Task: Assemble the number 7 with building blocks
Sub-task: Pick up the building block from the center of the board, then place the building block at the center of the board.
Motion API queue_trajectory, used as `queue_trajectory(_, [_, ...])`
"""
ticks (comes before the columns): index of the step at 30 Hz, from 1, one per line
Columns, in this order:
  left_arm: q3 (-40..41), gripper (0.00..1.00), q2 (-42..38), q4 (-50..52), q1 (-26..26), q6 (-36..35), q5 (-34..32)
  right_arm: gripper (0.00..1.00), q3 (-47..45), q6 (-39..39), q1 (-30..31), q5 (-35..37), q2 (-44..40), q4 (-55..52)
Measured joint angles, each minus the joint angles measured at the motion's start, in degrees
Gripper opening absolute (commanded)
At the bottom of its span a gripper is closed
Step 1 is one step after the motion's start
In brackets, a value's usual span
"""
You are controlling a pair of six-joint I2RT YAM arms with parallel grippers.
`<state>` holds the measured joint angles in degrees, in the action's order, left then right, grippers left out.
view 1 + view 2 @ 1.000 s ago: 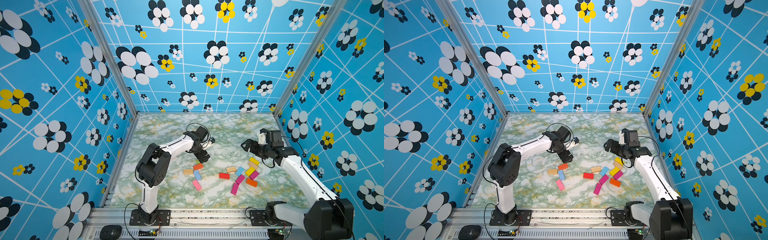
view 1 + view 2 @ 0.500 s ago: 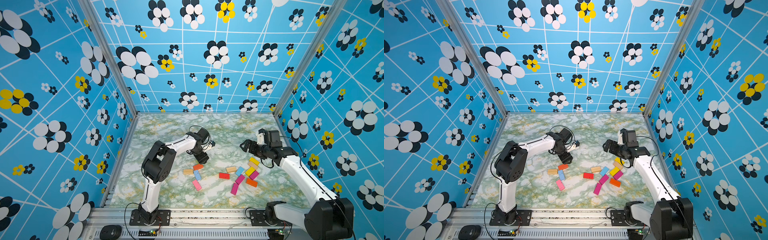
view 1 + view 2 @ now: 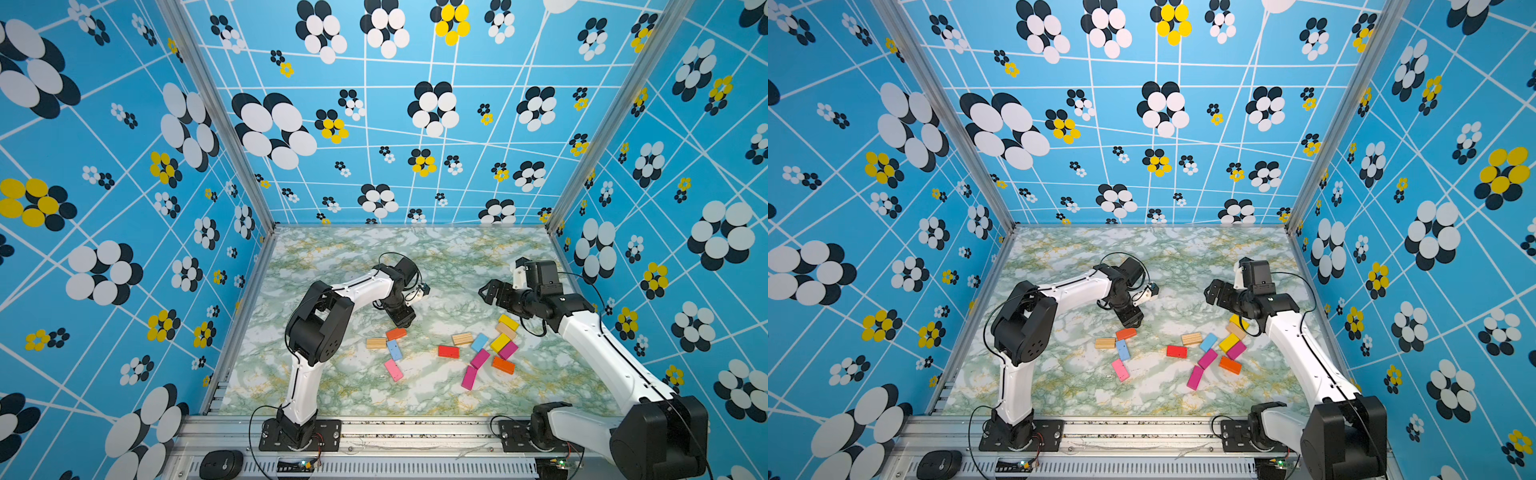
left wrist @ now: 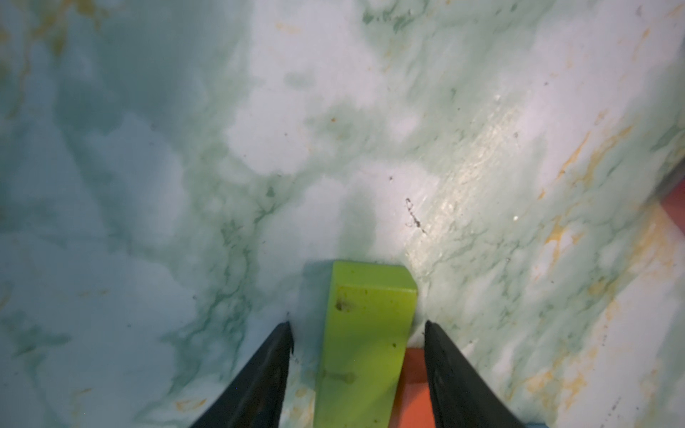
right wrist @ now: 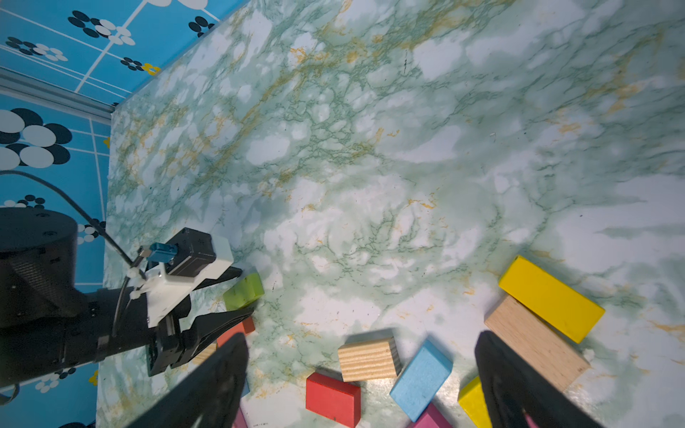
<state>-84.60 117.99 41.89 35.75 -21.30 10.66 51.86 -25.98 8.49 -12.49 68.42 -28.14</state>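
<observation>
Loose blocks (image 3: 479, 342) lie scattered over the near half of the marble table (image 3: 457, 266). A pink block (image 3: 392, 370) and a magenta block (image 3: 468, 377) lie nearest, with a red block (image 3: 448, 351) just behind them, between a left and a right group. No 7 is laid out yet.

Farther back on the left, the left claw (image 3: 404, 321) is set low over a green block (image 4: 365, 333). Its jaws stand apart, one along each long side, with a sliver of table showing at both. An orange block (image 4: 411, 385) lies just beside the green one, close to one finger.

Farthest back on the right, the right claw (image 3: 487, 293) hangs wide open above the right-hand blocks, holding nothing.

The green block looks like painted wood: light, stiff and smooth enough to slip. It is probably best pinched across its long sides at mid-length, clear of the orange block.
</observation>
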Motion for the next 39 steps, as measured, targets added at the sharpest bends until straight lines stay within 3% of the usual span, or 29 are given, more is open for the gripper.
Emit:
queue_trajectory(9, [-1.8, 0.44, 1.3, 1.3, 0.0, -0.4, -1.1, 0.98, 0.0, 0.0, 0.0, 0.4, -2.0, 0.0])
queue_trajectory(17, [-1.8, 0.24, 1.3, 1.5, 0.0, -1.5, -2.5, 0.98, 0.0, 0.0, 0.0, 0.4, -2.1, 0.0])
queue_trajectory(31, [-2.8, 0.14, 1.0, 1.4, 0.0, -5.3, -9.0, 0.98, 0.1, -0.5, 0.3, 0.4, -2.2, 0.0])
queue_trajectory(39, [-4.7, 0.17, 1.0, 1.6, -0.5, -11.7, -10.2, 0.98, 0.6, -1.2, 1.4, 0.4, -1.9, 0.0])
